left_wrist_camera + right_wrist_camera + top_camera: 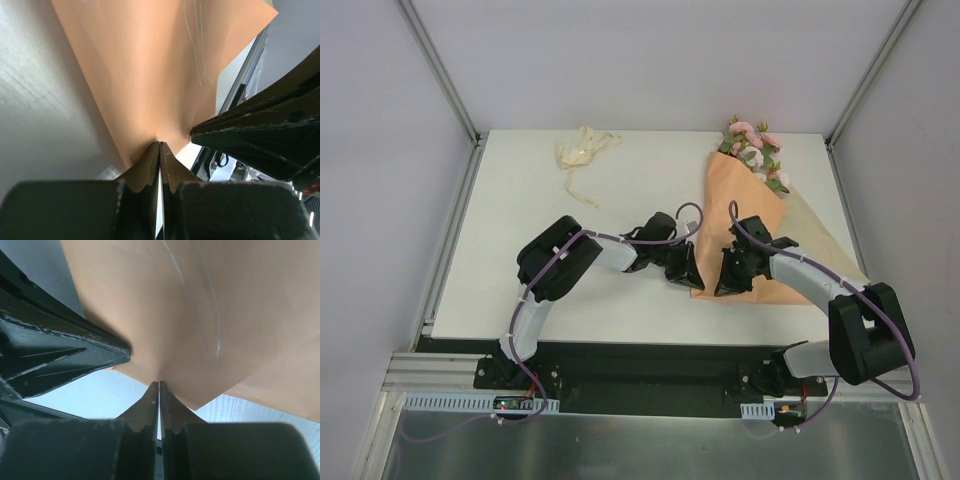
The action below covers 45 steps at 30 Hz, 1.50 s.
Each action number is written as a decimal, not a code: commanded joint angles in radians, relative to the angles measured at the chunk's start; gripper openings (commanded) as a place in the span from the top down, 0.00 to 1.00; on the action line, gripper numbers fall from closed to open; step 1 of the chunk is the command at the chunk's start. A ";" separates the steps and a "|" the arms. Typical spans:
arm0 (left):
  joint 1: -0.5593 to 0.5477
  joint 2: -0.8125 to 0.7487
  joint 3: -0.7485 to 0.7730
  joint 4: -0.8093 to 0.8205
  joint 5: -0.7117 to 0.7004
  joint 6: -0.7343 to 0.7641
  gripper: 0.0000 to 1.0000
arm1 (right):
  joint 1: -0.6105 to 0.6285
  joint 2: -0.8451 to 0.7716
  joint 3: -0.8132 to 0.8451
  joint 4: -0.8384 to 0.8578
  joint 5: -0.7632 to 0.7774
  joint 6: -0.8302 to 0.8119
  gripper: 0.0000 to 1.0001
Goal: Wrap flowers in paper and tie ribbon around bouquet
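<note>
1. Left gripper [159,145]: jaws pressed together, pinching the paper [745,215] at its narrow near end.
2. Right gripper [159,384]: same pinch, just beside the left; probably holding the cone rolled shut.
3. Flowers [755,145] protrude from the far end; ribbon [582,152] lies well apart, far-left on the table [620,200].
4. No legible writing.

No legible text, label or number anywhere.

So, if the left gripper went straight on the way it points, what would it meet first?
The paper. The left gripper is shut, its tips at the paper's edge, apparently pinching it; the right gripper lies to one side of that line.
</note>
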<state>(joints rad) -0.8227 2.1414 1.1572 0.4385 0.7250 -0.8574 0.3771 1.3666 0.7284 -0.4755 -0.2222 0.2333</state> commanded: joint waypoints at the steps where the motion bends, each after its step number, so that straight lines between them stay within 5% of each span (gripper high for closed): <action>1: 0.007 0.011 0.048 0.028 0.007 -0.012 0.99 | 0.003 0.003 -0.007 0.034 0.020 0.008 0.95; 24: 0.161 0.167 0.320 -0.040 -0.128 -0.042 0.93 | 0.003 0.147 0.131 -0.020 0.083 -0.055 0.99; 32: 0.163 0.164 0.363 -0.012 -0.041 -0.064 0.76 | 0.002 0.186 0.160 -0.028 0.089 -0.072 0.99; 36: 0.184 0.247 0.427 0.015 -0.049 -0.120 0.87 | 0.005 0.201 0.155 -0.020 0.073 -0.074 0.99; 45: 0.215 0.386 0.602 0.017 -0.107 -0.190 0.90 | 0.002 0.236 0.177 -0.055 0.078 -0.103 0.99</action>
<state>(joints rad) -0.6250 2.4977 1.6924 0.4461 0.6735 -1.0313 0.3779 1.5829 0.8635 -0.4820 -0.1570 0.1608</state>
